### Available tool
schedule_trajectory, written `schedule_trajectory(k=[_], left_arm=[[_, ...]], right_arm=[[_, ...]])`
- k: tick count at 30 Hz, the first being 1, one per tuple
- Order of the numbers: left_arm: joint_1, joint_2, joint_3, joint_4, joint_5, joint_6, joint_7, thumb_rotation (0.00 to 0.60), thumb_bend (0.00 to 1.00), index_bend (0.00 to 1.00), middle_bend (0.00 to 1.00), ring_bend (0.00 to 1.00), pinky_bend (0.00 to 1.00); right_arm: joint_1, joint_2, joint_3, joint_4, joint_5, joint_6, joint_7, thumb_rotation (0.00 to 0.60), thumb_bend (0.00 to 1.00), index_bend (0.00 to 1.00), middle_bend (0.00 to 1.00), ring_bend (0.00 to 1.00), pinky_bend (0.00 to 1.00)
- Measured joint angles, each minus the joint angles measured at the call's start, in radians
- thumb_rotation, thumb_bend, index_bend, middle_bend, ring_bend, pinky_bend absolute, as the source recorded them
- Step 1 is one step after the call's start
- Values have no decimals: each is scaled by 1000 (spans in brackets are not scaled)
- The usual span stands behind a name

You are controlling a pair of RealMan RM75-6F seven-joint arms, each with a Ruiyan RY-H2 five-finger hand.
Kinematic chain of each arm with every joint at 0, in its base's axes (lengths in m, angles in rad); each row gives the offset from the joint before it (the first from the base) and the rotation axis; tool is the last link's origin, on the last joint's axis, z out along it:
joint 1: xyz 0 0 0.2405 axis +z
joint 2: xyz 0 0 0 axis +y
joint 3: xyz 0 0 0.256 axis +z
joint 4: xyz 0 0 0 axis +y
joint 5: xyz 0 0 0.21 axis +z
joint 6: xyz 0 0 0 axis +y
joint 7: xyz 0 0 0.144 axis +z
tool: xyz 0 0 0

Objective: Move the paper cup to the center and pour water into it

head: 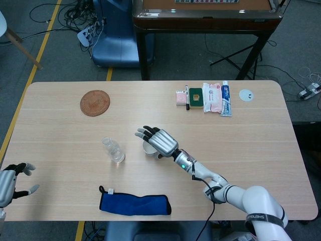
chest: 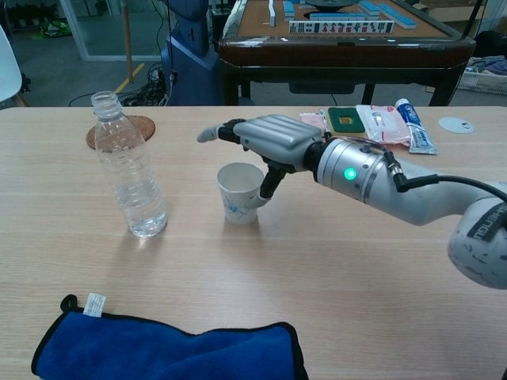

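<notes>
The white paper cup (chest: 240,194) stands upright on the table near the middle, its mouth open. My right hand (chest: 273,138) hovers over the cup with its fingers stretched out flat above the rim; only the thumb hangs down by the cup's right side. In the head view the right hand (head: 159,140) covers part of the cup (head: 147,148). The clear water bottle (chest: 128,170) stands uncapped to the left of the cup, also seen as the bottle (head: 114,150). My left hand (head: 10,181) waits at the table's near left edge, fingers apart and holding nothing.
A blue cloth (chest: 170,344) lies along the near edge. A round woven coaster (head: 95,103) sits at the back left. Small packets and a toothpaste tube (head: 205,98) lie in a row at the back right, beside a white disc (head: 246,95).
</notes>
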Motion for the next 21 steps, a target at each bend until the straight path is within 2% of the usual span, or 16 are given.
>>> schedule_trajectory(k=[5,13,18,21], left_arm=[[-3,7,0,0,2,-5,-3,600,63,433,524,420,632],[-15,-5,4,3,5,-26,12,600,63,432,524,420,632],[-26,-21,6,5,11,-39,22,600,63,425,524,420,632],[-32,-31,4,7,13,-43,23,600,63,415,524,419,632]], right_arm=[[-51,120,1,-181,26,26,-134,600,0,114,44,64,273],[-212,400,-22,-545,75,143,-381,600,0,115,83,64,274],[-329,556,-64,-703,95,230,-511,600,15,156,110,65,274],[-388,617,-89,-754,98,282,-547,600,48,194,138,65,274]])
